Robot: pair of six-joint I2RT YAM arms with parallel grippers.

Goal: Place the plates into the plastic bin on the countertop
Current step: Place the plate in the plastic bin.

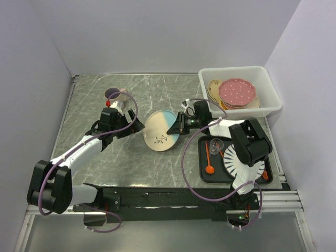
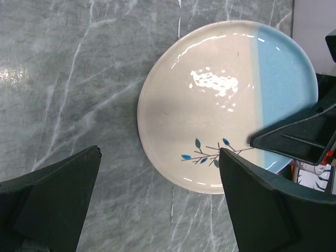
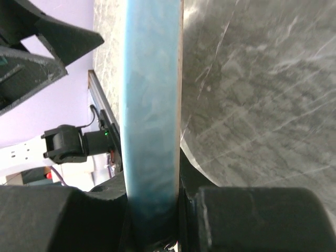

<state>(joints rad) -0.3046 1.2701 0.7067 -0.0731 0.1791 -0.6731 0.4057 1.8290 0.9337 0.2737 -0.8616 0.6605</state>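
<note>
A cream plate with a blue band and a leaf sprig (image 1: 159,132) is held at the countertop's (image 1: 131,157) middle. My right gripper (image 1: 176,126) is shut on its blue edge, seen edge-on in the right wrist view (image 3: 152,105) between the fingers (image 3: 155,210). My left gripper (image 1: 135,127) is open and empty just left of the plate; its view shows the plate (image 2: 210,94) past its fingertips (image 2: 160,155). The translucent white bin (image 1: 239,71) stands at the back right, holding a pink dotted plate (image 1: 237,92) on top of cream ones (image 1: 214,89).
A black tray (image 1: 202,157) at the front right holds a white plate with black stripes (image 1: 239,160), an orange spoon (image 1: 210,168) and a clear glass (image 1: 215,144). A mug (image 1: 113,94) stands behind the left gripper. Walls close in left, back and right.
</note>
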